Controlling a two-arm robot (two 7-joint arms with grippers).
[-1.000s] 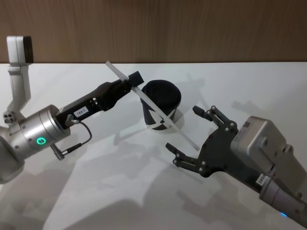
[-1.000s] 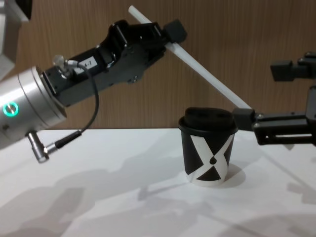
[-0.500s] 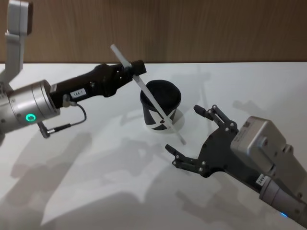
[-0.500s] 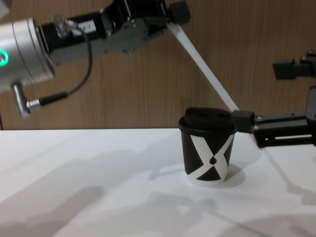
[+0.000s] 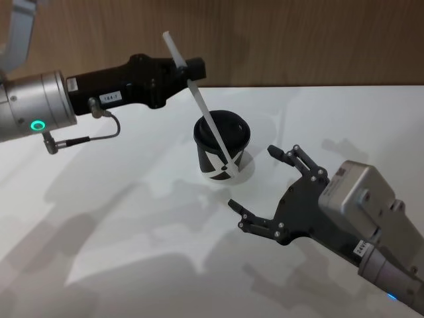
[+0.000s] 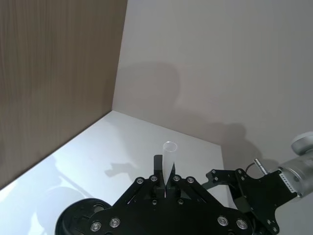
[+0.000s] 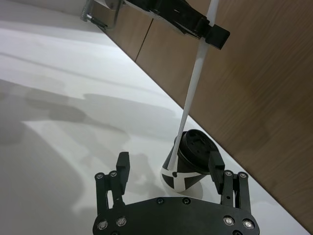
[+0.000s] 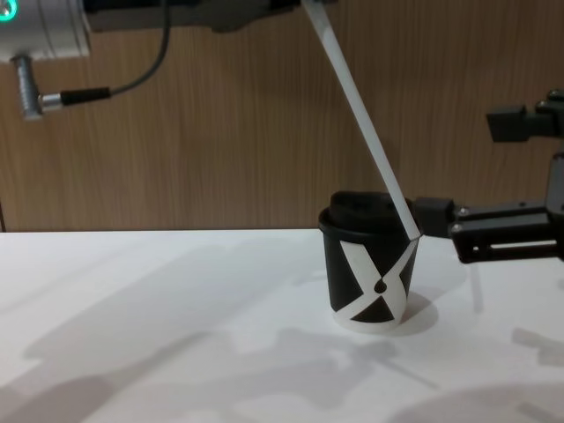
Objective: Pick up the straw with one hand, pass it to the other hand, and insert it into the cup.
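left gripper (image 5: 189, 68) clamps the tilted straw (image 5: 205, 119) – its lower tip by the cup (image 5: 240, 142); right gripper (image 5: 252, 177), fingers spread wide, just beside it.

The straw (image 5: 199, 106) is a smooth white tube, plastic by its look, and the cup (image 8: 339, 264) is matt black paper printed with white, under a dull black plastic lid (image 8: 366, 207). The left tool (image 5: 189, 69) has matt black fingers on a brushed silver metal wrist (image 5: 36, 109), while the right tool (image 5: 252, 177) is flat matt black plate studded with shiny screw heads, on a pale grey casing (image 5: 361, 192). The surface (image 5: 132, 232) is smooth matt white, and the wall (image 5: 298, 40) behind is brown wood grain.
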